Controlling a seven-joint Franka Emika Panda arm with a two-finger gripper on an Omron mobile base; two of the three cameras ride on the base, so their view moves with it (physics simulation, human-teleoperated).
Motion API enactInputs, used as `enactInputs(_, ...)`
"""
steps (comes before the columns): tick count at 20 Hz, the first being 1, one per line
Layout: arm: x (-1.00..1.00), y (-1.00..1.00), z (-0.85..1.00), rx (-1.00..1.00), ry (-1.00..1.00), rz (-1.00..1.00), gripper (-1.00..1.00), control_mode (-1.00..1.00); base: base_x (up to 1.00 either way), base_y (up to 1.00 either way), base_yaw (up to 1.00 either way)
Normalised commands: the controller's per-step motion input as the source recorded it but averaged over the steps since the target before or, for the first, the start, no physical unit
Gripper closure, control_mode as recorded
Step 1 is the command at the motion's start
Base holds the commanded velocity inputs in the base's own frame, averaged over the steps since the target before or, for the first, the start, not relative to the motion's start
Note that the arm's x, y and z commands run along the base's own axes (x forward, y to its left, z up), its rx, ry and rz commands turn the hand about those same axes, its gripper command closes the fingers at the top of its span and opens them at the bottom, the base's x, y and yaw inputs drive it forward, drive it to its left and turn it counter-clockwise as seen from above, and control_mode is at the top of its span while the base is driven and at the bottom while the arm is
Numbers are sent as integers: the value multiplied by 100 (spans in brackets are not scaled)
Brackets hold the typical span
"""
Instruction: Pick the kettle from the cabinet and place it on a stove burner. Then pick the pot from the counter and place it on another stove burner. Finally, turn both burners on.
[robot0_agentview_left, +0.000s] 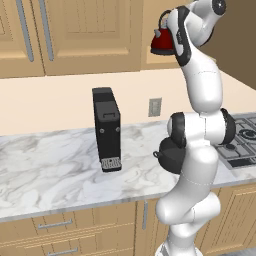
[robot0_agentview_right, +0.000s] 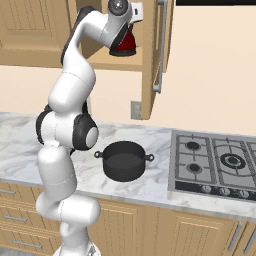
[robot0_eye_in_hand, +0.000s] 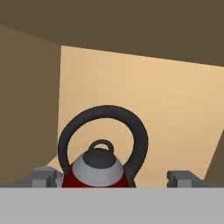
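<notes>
Left base view: glossy dark-red kettle with black arched handle (robot0_agentview_left: 161, 42) sits inside the tan wooden wall cabinet (robot0_agentview_left: 90, 35), arm reaching up to it.

Right base view: matte black round pot (robot0_agentview_right: 123, 160) waits on the marble tabletop (robot0_agentview_right: 155, 182), near the steel cooktop burners (robot0_agentview_right: 212, 157).

Hand view: claw (robot0_eye_in_hand: 114, 178) fingers spread wide either side of the kettle, nothing gripped. Best to centre on the handle arch before closing.

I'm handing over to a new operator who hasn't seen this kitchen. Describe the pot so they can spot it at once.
Start at the steel cooktop on the right end of the marble counter. Just left of it, on the marble in front of the robot's base, sits the pot. It is wide, low, matte black and lidless with two small loop handles, unlike the tall boxy black appliance further left.
</notes>
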Motion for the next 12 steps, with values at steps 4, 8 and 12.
enactInputs(4, 6, 8, 0, -1, 0, 0, -100, -100, 0, 0, 0)
enactInputs(8, 5, 9, 0, -1, 0, 0, -100, -100, 0, 0, 0)
enactInputs(12, 6, 10, 0, -1, 0, 0, -100, -100, 0, 0, 0)
